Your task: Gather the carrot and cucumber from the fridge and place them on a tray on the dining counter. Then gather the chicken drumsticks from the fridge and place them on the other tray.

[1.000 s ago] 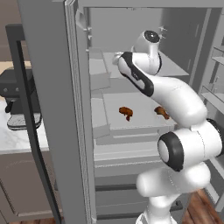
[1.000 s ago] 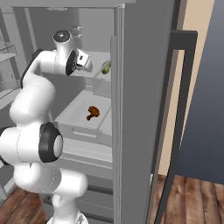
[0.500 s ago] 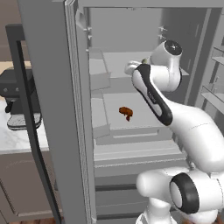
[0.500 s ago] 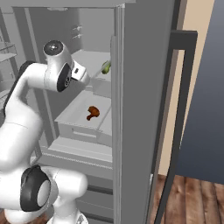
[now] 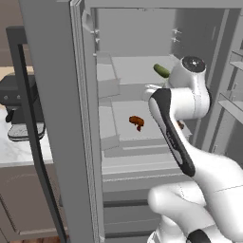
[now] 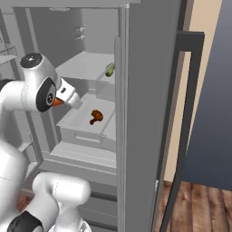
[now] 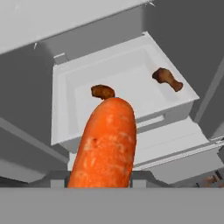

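My gripper (image 6: 62, 100) is shut on the orange carrot (image 7: 107, 144), which fills the front of the hand view and hides the finger tips; its tip (image 6: 57, 102) shows under the hand. The gripper hangs in front of the open fridge, above the white drawer (image 7: 65, 87). Two brown chicken drumsticks (image 7: 167, 79) (image 7: 103, 91) lie in that drawer; one of them shows in the base views too (image 5: 136, 121) (image 6: 95, 116). The green cucumber (image 5: 161, 71) (image 6: 109, 70) lies on the shelf above. The trays and dining counter are out of view.
The open fridge door (image 5: 57, 118) stands close on the left and the other door (image 6: 145, 113) close on the right. A dark coffee machine (image 5: 19, 104) sits on the counter left of the fridge. Door shelves (image 5: 232, 104) line the right side.
The hand has come down and back from the upper shelf with the carrot in it, and the arm's upper joints have swung toward the cameras. The drumsticks and cucumber lie as before.
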Controlling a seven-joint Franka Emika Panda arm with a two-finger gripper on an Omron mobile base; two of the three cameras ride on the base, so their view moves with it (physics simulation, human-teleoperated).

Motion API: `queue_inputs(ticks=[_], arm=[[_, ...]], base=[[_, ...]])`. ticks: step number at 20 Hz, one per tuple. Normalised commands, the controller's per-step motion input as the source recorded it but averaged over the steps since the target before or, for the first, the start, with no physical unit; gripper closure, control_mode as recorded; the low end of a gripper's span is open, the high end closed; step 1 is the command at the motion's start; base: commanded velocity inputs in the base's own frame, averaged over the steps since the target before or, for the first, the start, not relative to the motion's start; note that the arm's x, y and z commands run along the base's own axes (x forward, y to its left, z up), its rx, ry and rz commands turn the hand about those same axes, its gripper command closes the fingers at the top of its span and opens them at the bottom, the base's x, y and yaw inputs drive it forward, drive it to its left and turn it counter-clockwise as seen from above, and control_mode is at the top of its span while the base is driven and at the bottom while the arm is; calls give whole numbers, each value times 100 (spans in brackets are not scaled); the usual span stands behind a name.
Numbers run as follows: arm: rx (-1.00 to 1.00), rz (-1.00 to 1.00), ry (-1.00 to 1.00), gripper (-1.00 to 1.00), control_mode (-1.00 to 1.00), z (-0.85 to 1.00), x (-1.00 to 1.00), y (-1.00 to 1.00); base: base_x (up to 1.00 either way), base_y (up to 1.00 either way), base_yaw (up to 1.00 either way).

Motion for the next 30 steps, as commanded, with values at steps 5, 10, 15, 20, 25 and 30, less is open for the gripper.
queue_inputs(ticks=[5, 10, 15, 20, 25, 30], arm=[[0, 0, 2, 100, -100, -56, -96, -18], [0, 0, 1, 100, -100, -54, -60, -18], [0, -2, 0, 100, -100, -27, 0, -18], [3, 0, -4, 100, -100, -2, -12, -17], [5, 0, -5, 100, -100, 0, -10, -13], [1, 0, -1, 100, 100, 0, -3, -3]], base=[[0, 0, 0], [0, 0, 0], [0, 0, 0], [0, 0, 0], [0, 0, 0], [-25, -1, 0]])
